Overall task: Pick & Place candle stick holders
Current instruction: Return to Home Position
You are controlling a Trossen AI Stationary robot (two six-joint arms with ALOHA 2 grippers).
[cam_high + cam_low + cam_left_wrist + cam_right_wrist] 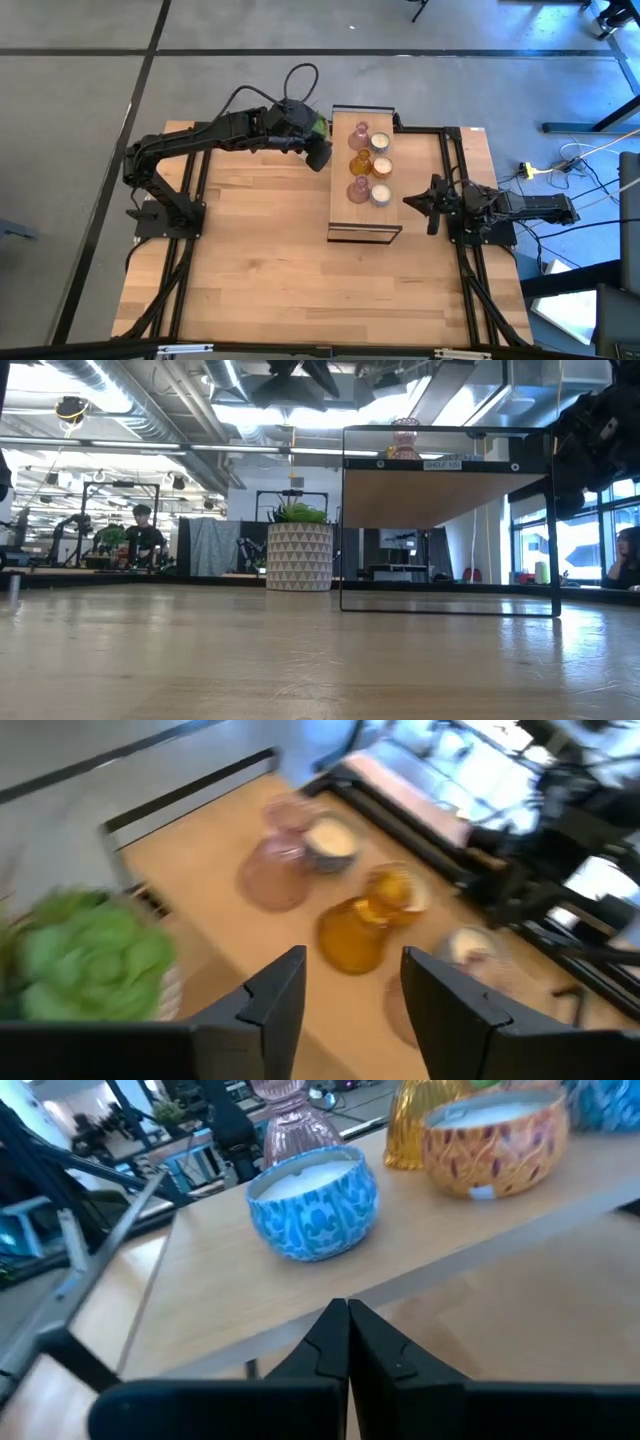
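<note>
Six candle stick holders stand on the long wooden stand (345,215). Three are glass: pink (360,133), amber (358,162) and brownish-pink (356,190). Three round ones with cream-white tops (381,143), (381,167), (381,193) stand beside them. My left gripper (319,156) hovers at the stand's left edge, open, nothing between its fingers (283,995); ahead of it are the pink holder (275,870) and the amber one (358,928). My right gripper (413,200) is shut (347,1330) right of the stand, pointing at a blue-patterned round holder (312,1200).
A green succulent (85,955) in a white patterned pot (298,557) stands by the stand's far left corner, under my left arm. The stand's black frame (450,608) holds its board above the table. The table's near half is bare wood (260,270). People sit in the room behind (143,535).
</note>
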